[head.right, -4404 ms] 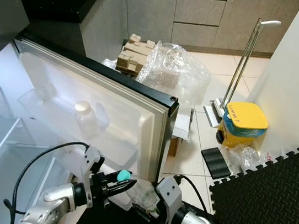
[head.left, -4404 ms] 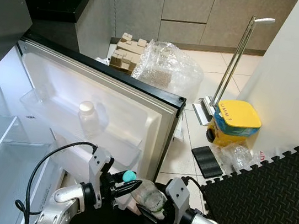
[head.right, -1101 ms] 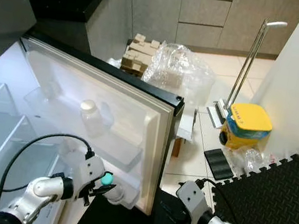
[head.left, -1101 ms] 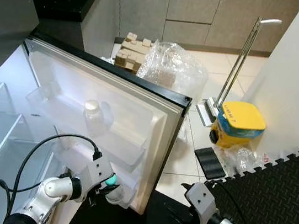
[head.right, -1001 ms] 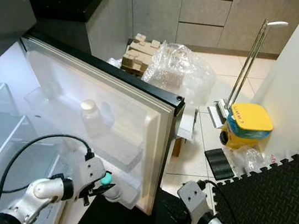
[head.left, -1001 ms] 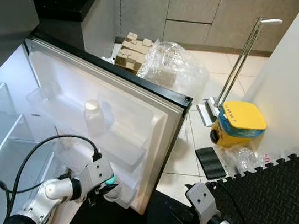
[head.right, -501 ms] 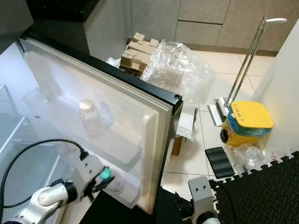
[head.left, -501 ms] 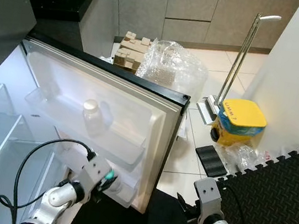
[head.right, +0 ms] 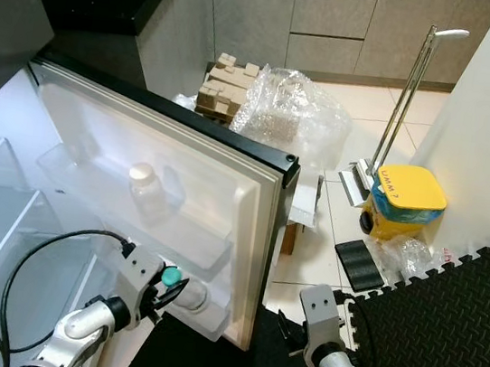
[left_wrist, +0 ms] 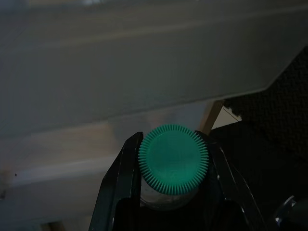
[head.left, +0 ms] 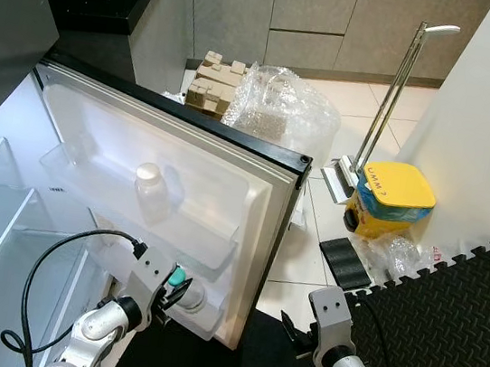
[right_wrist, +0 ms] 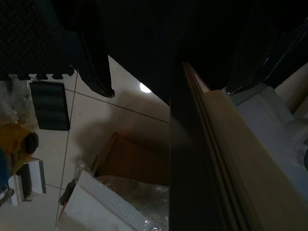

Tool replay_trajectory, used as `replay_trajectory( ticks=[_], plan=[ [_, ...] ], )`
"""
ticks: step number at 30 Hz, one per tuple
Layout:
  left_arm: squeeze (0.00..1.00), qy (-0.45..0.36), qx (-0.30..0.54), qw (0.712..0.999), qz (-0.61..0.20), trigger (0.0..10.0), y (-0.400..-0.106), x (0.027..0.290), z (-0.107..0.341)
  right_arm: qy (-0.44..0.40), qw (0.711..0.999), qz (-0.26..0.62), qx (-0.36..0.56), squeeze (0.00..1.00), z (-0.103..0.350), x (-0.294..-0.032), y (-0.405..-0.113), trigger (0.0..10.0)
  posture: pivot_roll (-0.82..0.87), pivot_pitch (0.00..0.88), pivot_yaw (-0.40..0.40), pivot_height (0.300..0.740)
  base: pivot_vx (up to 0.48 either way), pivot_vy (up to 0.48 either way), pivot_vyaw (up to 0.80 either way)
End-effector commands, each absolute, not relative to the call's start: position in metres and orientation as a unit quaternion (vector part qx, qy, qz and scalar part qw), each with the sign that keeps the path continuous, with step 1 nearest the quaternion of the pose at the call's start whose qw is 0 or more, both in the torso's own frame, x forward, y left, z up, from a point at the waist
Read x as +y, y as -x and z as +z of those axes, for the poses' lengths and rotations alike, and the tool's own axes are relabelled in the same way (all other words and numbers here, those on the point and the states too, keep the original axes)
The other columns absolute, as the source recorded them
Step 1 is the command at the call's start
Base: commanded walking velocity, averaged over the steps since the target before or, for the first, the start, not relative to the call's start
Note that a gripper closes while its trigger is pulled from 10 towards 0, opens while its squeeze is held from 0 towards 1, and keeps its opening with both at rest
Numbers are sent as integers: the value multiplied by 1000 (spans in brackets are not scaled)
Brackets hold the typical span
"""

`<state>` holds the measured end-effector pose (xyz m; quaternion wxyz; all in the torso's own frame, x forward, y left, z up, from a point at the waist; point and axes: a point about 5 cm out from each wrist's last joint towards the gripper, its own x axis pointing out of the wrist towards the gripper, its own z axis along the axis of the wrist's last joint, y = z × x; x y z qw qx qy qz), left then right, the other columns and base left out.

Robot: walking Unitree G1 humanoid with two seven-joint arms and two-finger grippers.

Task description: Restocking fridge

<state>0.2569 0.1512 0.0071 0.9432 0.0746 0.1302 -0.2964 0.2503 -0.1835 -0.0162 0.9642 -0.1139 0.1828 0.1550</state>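
Green-capped bottle [head.left: 182, 290] pinched by left gripper [left_wrist: 173, 159] at lower door shelf [head.left: 207, 320], lower centre. Right gripper [head.left: 296, 337]: open, empty. Could tip on release if not seated.

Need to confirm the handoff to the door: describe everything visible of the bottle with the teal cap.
The bottle is clear plastic with a ribbed teal cap. It lies tilted, body down in the lowest shelf of the open fridge door, cap toward the robot. The left pincer has one black finger on each side of its cap and neck.
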Motion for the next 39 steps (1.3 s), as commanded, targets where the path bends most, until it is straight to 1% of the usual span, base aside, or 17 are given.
replay_trajectory(
  ticks=[1, 11, 14, 17, 28, 34, 39],
  plan=[
    [0, -76, 131, 947, -284, 10000, -255, 157, 5, 117, 960, 169, 190, 0, -20, -180, -247, 10000, -98, 98, 19, 715, 0, 0, 0],
    [0, -75, 121, 958, -249, 10000, -257, 161, 7, 134, 950, 206, 193, 0, -18, -174, -252, 10000, -74, 99, -27, 715, 0, 0, 0],
    [0, -75, 120, 958, -250, 10000, -254, 161, 5, 134, 950, 207, 190, 0, -16, -173, -255, 10000, -70, 101, -28, 700, 0, 0, 0],
    [0, -75, 122, 957, -252, 10000, -252, 161, 4, 135, 950, 209, 188, 0, -15, -172, -257, 10000, -68, 102, -26, 685, 0, 0, 0],
    [0, -90, 121, 952, -267, 10000, -252, 161, 5, 134, 951, 207, 186, 0, -16, -168, -256, 10000, -66, 101, -9, 685, 0, 0, 0],
    [0, -97, 108, 949, -280, 10000, -257, 158, 10, 124, 954, 203, 183, 0, -18, -166, -253, 10000, -66, 100, 5, 661, 0, 0, 0],
    [0, -98, 106, 948, -284, 10000, -259, 156, 11, 126, 954, 201, 185, 0, -18, -166, -253, 10000, -69, 99, 13, 661, 0, 0, 0]
  ],
)
